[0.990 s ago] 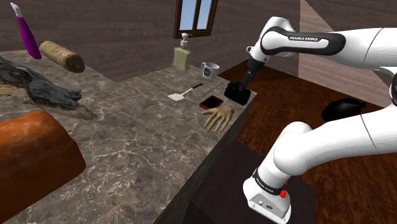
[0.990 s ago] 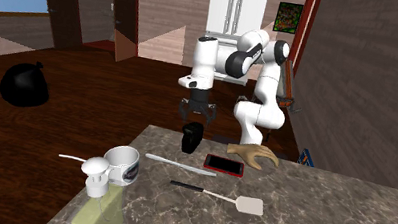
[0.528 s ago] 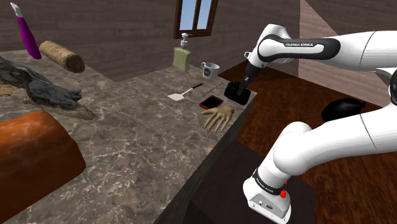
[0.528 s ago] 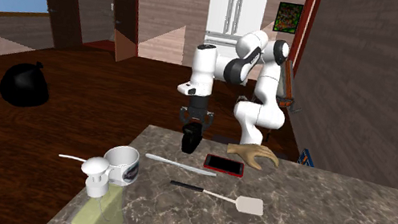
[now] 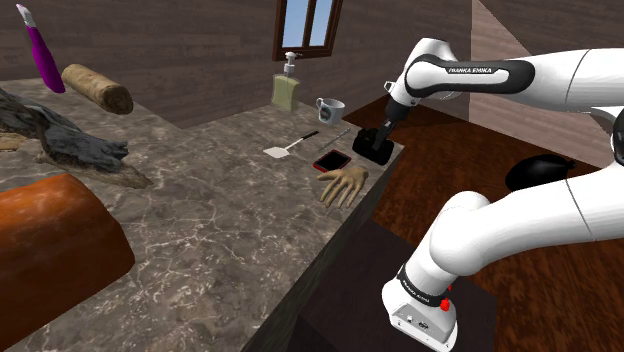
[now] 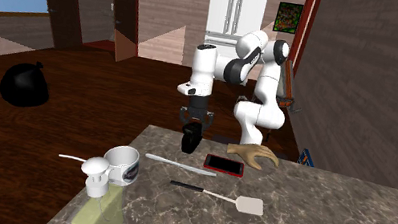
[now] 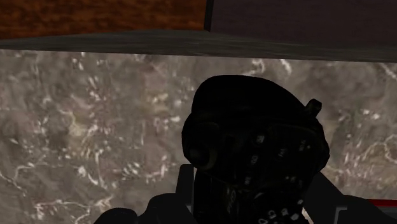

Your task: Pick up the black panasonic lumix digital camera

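Black camera [image 7: 254, 146], cropped at wrist view's edge

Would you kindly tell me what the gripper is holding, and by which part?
It cannot be told: the gripper is right at the black digital camera on the marbled counter, but black against black hides any grip.

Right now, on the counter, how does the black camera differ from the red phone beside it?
The camera is all black and bulky; the phone is thin, with a red rim around a dark screen. The camera stands up from the counter; the phone lies flat. The gripper is down at the camera; the phone lies apart from it. Both rest on the same counter end.
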`<state>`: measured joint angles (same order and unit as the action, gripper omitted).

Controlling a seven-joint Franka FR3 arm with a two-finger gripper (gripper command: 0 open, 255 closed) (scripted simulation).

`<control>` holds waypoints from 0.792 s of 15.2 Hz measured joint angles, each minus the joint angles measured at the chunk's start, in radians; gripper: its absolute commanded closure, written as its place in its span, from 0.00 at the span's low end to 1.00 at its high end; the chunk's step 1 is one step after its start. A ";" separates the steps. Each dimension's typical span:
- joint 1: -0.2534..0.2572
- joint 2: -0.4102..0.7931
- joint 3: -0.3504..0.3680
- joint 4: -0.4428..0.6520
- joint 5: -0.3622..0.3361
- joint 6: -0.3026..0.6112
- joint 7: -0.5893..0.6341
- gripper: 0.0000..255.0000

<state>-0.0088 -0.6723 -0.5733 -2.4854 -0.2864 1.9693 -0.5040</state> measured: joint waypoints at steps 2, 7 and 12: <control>0.000 -0.002 0.002 0.004 0.001 -0.006 0.000 1.00; 0.004 -0.009 0.020 0.059 0.013 -0.070 0.001 1.00; 0.010 -0.013 0.038 0.121 0.026 -0.135 0.003 1.00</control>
<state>0.0008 -0.6850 -0.5350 -2.3647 -0.2605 1.8341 -0.5014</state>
